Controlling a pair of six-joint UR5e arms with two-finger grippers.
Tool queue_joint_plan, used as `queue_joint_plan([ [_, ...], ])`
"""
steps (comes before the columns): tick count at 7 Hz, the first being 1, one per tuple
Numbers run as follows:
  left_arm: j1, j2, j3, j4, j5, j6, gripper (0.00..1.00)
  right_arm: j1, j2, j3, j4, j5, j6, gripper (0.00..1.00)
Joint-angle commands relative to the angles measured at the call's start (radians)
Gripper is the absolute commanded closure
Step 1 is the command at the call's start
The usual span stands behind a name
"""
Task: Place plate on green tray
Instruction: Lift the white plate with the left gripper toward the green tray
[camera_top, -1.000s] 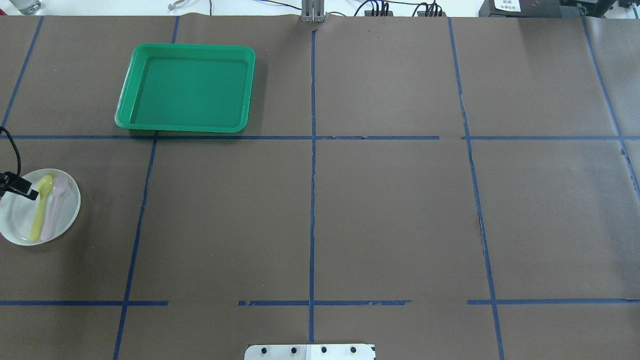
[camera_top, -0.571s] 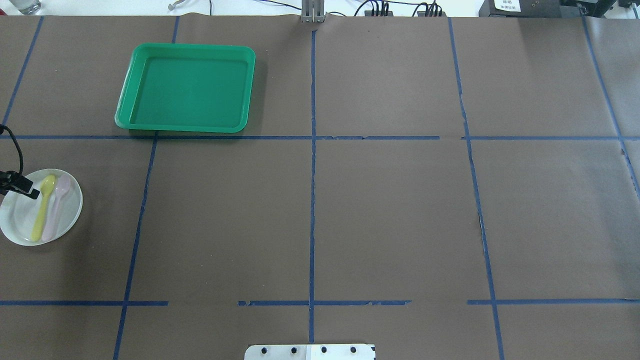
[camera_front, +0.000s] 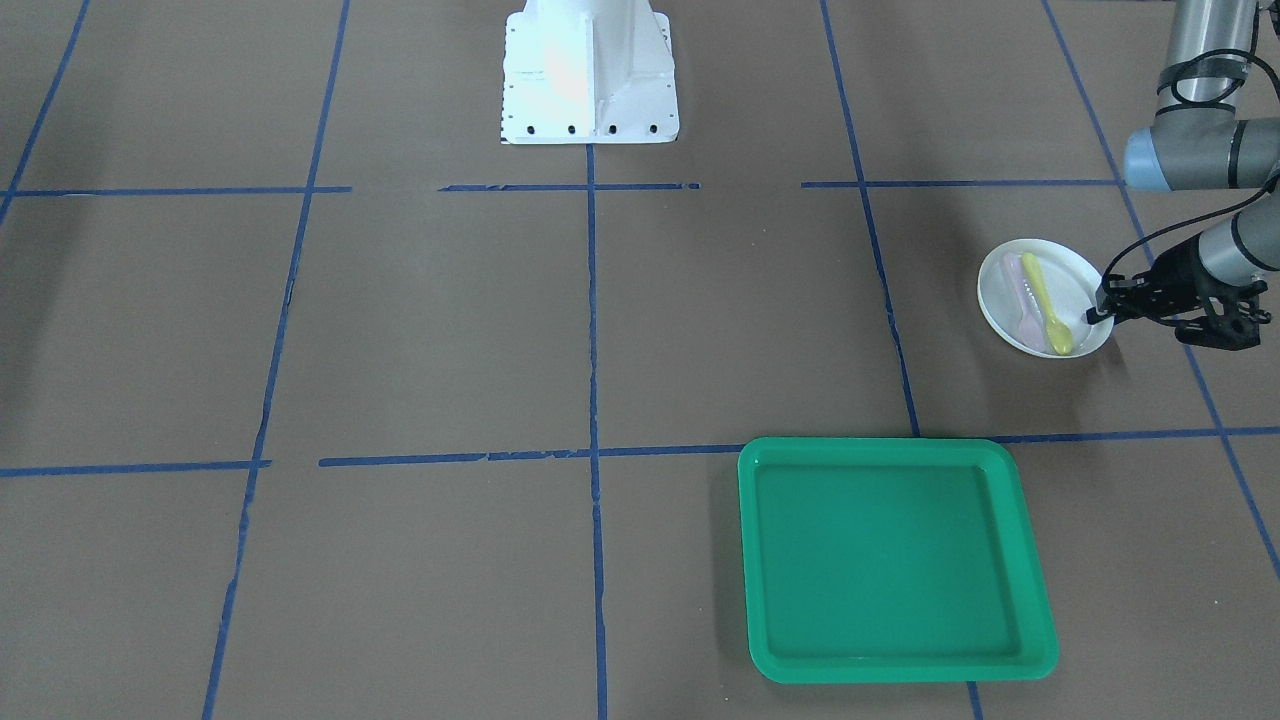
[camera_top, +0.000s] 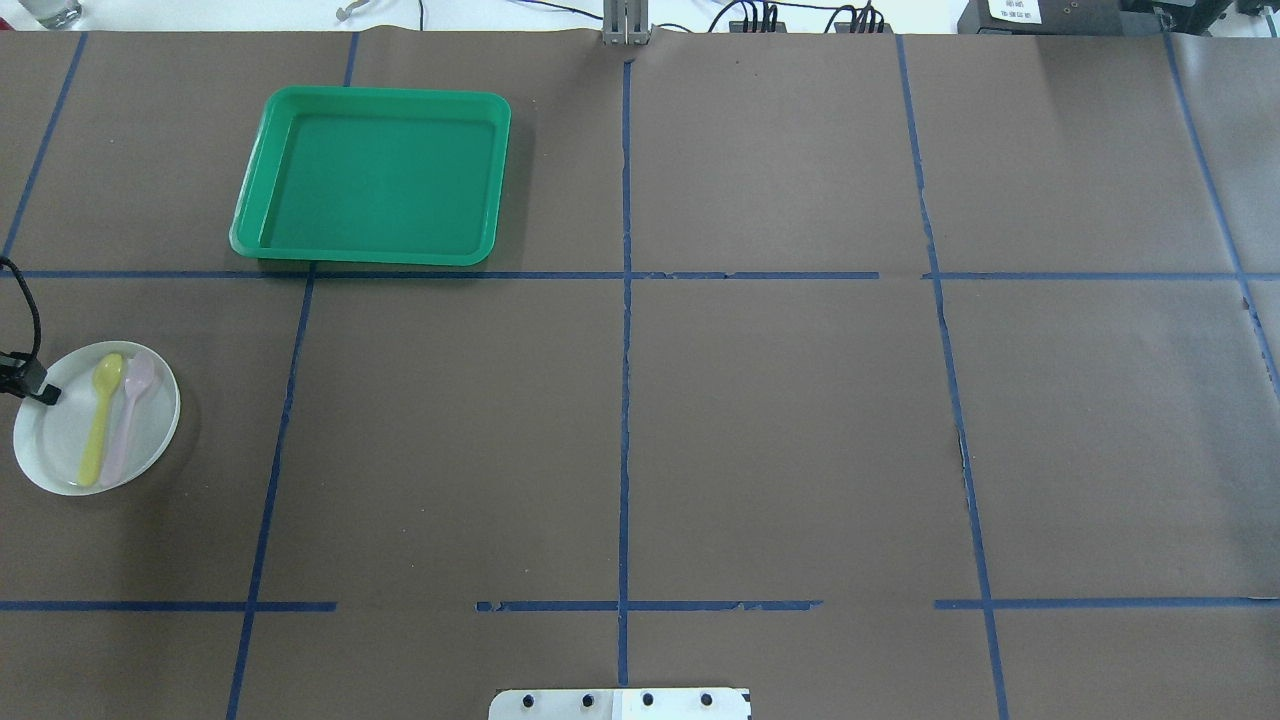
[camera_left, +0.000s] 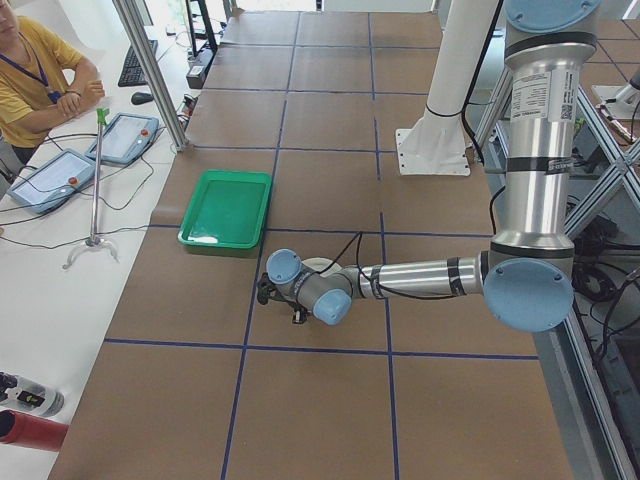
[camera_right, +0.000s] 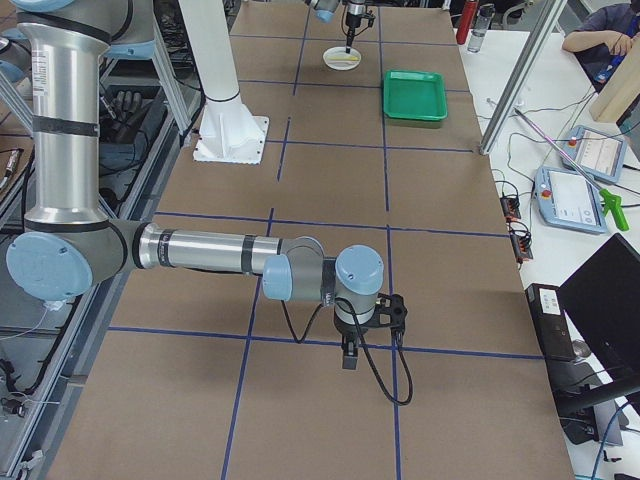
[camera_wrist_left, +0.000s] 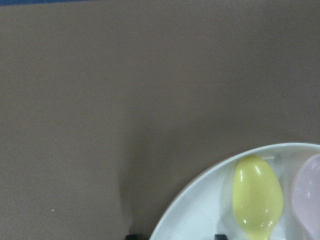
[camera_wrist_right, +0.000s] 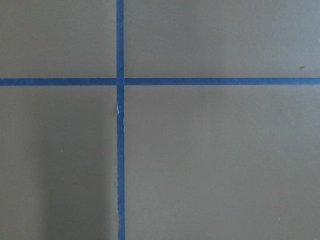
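1. Two spoons (camera_top: 100, 425) (yellow, pink) lie on the plate (camera_top: 62, 445) by the bench (camera_top: 700, 450)'s left edge
2. Left gripper (camera_top: 45, 393): jaws closing on its rim
3. Green tray (camera_top: 385, 96): toward far-left corner
4. Right gripper (camera_right: 348, 358): jaws wide open

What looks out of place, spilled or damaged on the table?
Nothing is spilled or knocked over. The yellow spoon and pink spoon lie side by side in the plate, with the left gripper at its rim. The tray sits flat and empty. Only the blue tape looks worn: its lines have ragged gaps.
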Motion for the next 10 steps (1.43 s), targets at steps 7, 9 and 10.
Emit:
queue_joint_plan([
  [7, -0.056, 0.076, -0.108, 0.032, -0.106, 0.008, 1.0, 0.0, 0.0, 0.0, 0.0, 0.0, 0.0, 0.0],
  [9, -0.11, 0.067, -0.1, 0.023, -0.11, 0.011, 1.0, 0.0, 0.0, 0.0, 0.0, 0.0, 0.0, 0.0],
  [10, -0.123, 0.05, -0.1, 0.023, -0.108, 0.009, 1.0, 0.0, 0.0, 0.0, 0.0, 0.0, -0.002, 0.0],
])
